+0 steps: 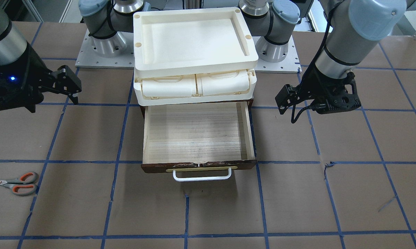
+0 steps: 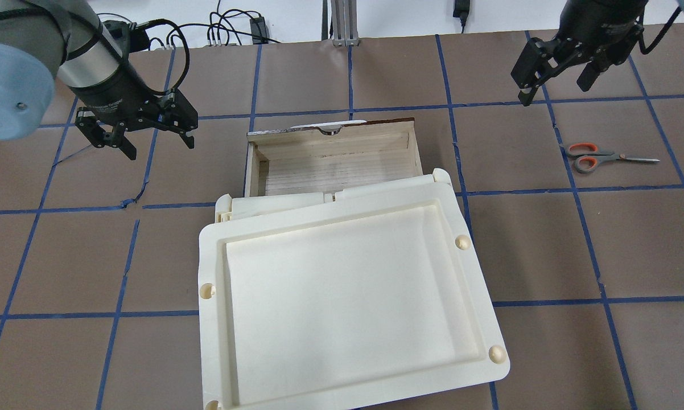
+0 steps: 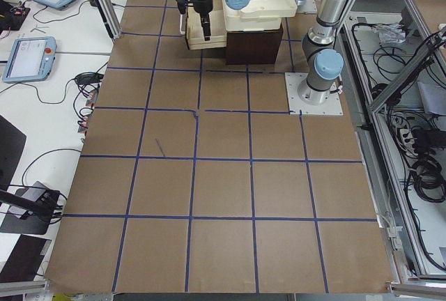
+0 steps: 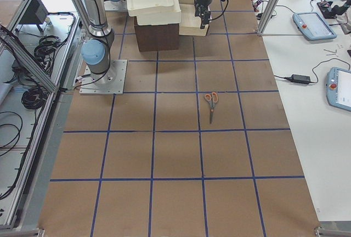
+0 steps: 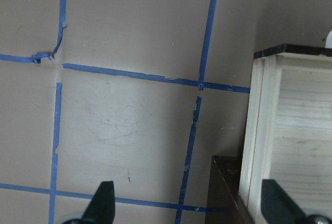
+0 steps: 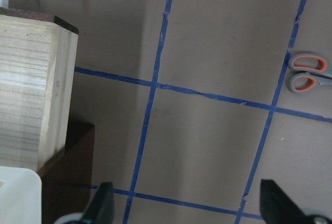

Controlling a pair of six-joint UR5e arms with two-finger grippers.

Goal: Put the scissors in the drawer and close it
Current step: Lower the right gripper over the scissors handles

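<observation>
The scissors lie on the right half of the desk; the drawer stands open mid-desk. The left hand and right hand hover, spread wide, empty.

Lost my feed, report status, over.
Left claw, right claw open, empty. Scissors flat on table, robot's right. Drawer open, empty. Nothing blocking it.

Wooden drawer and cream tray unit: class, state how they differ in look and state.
The drawer is pale wood with a dark brown front; the tray unit is cream plastic. The drawer stands pulled open; the tray unit's two small compartments are shut. Neither visibly holds anything.
</observation>
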